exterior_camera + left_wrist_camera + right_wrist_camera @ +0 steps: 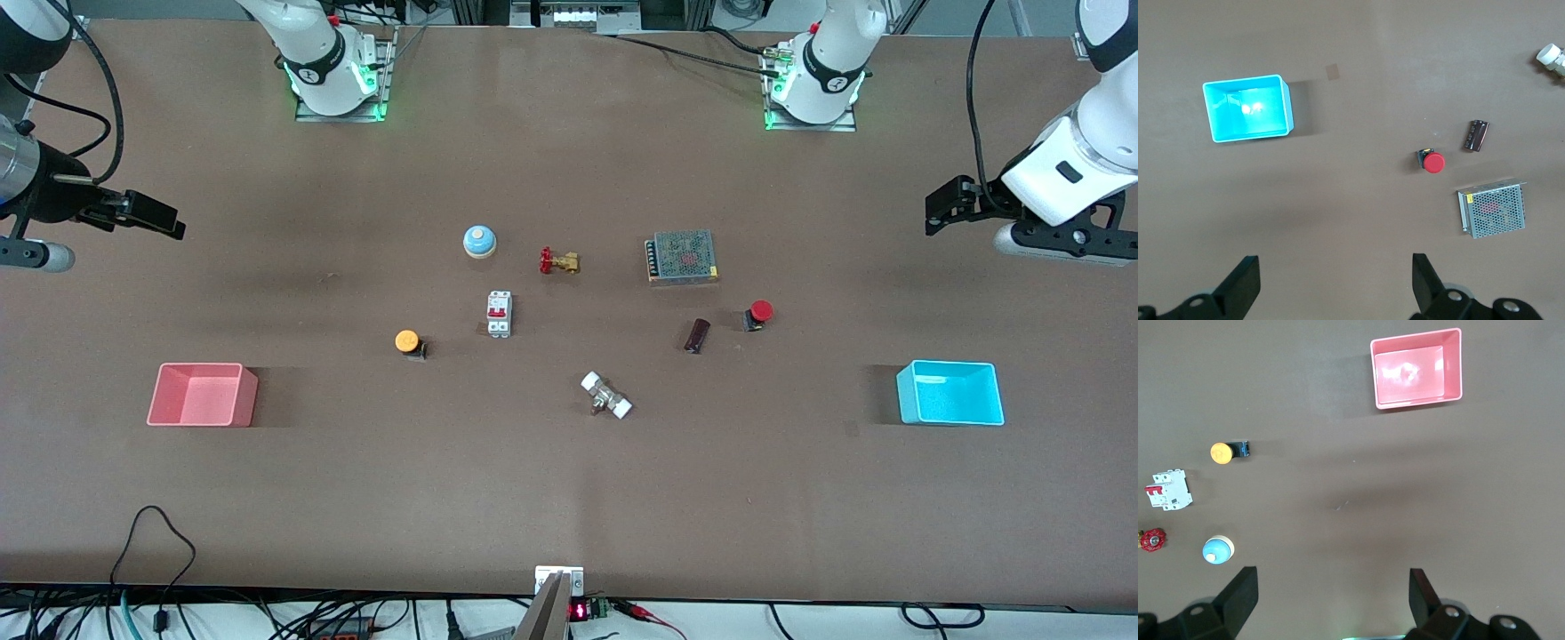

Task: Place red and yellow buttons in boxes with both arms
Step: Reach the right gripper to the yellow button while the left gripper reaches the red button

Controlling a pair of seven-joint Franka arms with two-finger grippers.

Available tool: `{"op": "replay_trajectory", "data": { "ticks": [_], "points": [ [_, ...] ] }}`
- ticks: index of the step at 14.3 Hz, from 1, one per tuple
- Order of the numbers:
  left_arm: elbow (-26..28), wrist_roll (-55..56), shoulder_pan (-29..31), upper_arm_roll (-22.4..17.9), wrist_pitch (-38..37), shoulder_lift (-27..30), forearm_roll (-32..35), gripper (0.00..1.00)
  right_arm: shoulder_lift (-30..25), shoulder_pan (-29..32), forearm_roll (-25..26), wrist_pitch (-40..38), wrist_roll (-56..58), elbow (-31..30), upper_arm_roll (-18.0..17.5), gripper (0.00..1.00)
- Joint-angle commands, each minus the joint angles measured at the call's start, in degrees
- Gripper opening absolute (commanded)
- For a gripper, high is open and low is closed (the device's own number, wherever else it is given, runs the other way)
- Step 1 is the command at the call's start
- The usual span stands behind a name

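Claws [147, 213] [942, 204] spread wide, both aloft over bare table [569, 498].

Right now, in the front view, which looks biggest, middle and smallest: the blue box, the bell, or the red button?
1. Cyan box, by far the largest.
2. Blue dome bell.
3. Red button, slightly smaller than the bell.

All three sit on the table, so nearness barely affects this.
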State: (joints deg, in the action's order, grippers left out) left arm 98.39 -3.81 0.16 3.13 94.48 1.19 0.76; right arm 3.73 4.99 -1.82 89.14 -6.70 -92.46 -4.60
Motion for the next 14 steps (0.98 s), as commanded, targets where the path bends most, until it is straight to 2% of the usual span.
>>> {"op": "replay_trajectory", "data": {
  "ticks": [1,8,14],
  "points": [
    [-2.3,0.4,-0.2,0.0,-1.3,-1.0,-0.1,1.0,0.7,0.2,-0.1,-0.9,0.6,1.5,-0.2,1.0],
    [-2.4,0.4,-0.2,0.0,-1.3,-1.3,-0.1,1.0,2.5,-0.2,-0.4,-1.4,0.4,2.2,-0.5,1.0],
    [-2.5,0.4,-0.2,0.0,-1.3,-1.4,-0.1,1.0,5.6,-4.8,0.5,0.1,-0.9,1.2,-0.7,1.0]
  ]
}}
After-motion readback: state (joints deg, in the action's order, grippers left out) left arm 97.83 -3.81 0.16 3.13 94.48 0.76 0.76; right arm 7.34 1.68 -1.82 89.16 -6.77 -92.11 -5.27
